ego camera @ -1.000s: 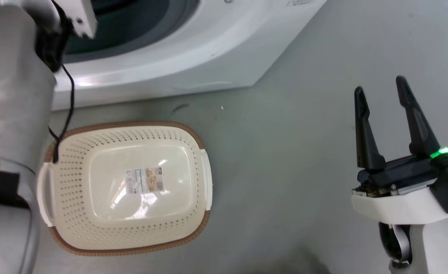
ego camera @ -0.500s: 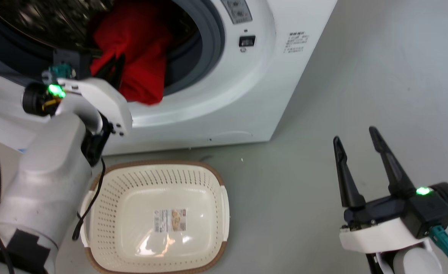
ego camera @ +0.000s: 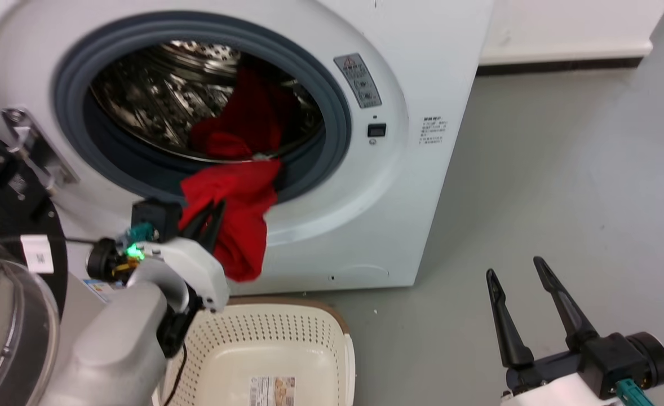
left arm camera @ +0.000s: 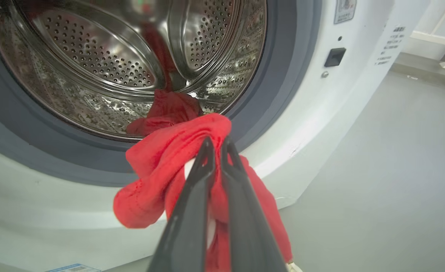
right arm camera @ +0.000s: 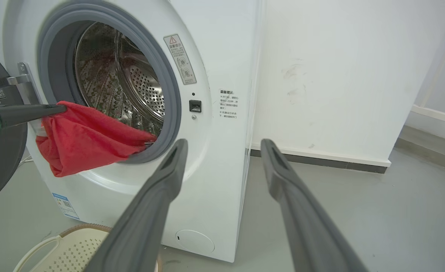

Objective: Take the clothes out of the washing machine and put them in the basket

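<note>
At the open mouth of the washing machine (ego camera: 433, 67), the left gripper (left arm camera: 217, 141) is clenched on a red garment (left arm camera: 158, 166), its two dark fingers nearly together w/ a fold of cloth pinched btwn them. The garment's far end lies over the grey door seal (ego camera: 337, 129) at the bottom of the opening. The rest droops down the white front panel, its lowest tip hanging just above the far rim of the basket (ego camera: 304, 332). A small white patch shows beside the fingers in the left wrist view; can't tell what it is. More red clothes (ego camera: 247, 121) sit inside the steel drum (left arm camera: 94, 56), low & toward its right side, just behind the held garment. The basket stands on the grey floor (ego camera: 563, 169) right in front of the machine, below the left arm, w/ the label (ego camera: 273, 391) on its bottom visible. The round door (ego camera: 5, 237) is swung open at the left. The right gripper (ego camera: 513, 267) hovers over the floor well to the right of machine & basket, fingers spread wide, gripping nothing, tips pointing to the far side.
</note>
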Motion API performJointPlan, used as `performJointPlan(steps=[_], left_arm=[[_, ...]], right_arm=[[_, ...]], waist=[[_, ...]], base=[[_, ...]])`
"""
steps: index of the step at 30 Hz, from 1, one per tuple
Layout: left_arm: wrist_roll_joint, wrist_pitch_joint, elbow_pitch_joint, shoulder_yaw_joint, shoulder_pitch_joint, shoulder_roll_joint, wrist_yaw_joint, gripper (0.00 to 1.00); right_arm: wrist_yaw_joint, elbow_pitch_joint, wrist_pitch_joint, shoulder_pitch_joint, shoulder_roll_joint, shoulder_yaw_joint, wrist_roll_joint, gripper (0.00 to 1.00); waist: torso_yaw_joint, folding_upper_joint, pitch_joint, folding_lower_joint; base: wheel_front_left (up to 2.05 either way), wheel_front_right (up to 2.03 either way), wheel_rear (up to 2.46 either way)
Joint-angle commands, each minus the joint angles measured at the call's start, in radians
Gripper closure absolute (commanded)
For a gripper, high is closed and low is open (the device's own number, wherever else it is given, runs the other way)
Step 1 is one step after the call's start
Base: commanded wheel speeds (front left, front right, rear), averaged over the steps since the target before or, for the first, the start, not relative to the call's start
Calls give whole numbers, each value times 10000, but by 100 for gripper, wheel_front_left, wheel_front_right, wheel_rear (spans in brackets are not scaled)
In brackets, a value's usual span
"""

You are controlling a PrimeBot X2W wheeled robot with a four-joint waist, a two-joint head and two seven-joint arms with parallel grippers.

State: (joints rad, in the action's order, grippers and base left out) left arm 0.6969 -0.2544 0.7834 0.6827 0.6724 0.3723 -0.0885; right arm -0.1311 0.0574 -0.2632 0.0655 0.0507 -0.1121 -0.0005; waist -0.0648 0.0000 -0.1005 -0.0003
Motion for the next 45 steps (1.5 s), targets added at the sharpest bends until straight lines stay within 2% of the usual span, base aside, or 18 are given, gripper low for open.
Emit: performJointPlan(steps=[1,6,16,23,27,31,36,40,45], left_arm=[[21,-68,-365,-40,-442,66,132,100],[-53,-35,-1709,10,-1499,431,632,100],[-127,947,-4790,305,-3261,1529,1682,100],[131,1140,-5271,257,-3817,1703,1946,100],[144,1072,-4709,319,-3725,1659,1836,100],[397,934,-3751,304,-3387,1298,1464,100],[416,759,-1983,376,-2671,861,900,100],[-6,614,-376,654,-1843,621,693,100],[10,480,1444,634,-802,183,299,100]], right_arm=[[7,-44,-24,214,-10,8,-9,0],[8,-111,-26,500,-11,-11,28,0],[7,-147,-24,599,-10,67,53,0],[7,-97,-26,111,-10,-57,67,0],[7,-18,-24,-340,-11,-128,28,0],[7,123,-24,-807,-13,-34,102,0],[8,262,-24,-1440,-11,-28,184,0],[7,370,-26,-1905,-15,-8,308,0],[7,552,-26,-2447,-15,45,512,0]], waist=[[171,0,522,3],[308,0,912,3],[434,0,894,3],[139,0,198,3],[-129,0,-501,3],[-371,0,-1361,3],[-679,0,-2558,3],[-915,0,-3444,3],[-1169,0,-4540,3]], base=[[0,0,0],[0,0,0],[0,0,0],[0,0,0],[0,0,0],[0,0,0],[0,0,0],[0,0,0],[0,0,0]])
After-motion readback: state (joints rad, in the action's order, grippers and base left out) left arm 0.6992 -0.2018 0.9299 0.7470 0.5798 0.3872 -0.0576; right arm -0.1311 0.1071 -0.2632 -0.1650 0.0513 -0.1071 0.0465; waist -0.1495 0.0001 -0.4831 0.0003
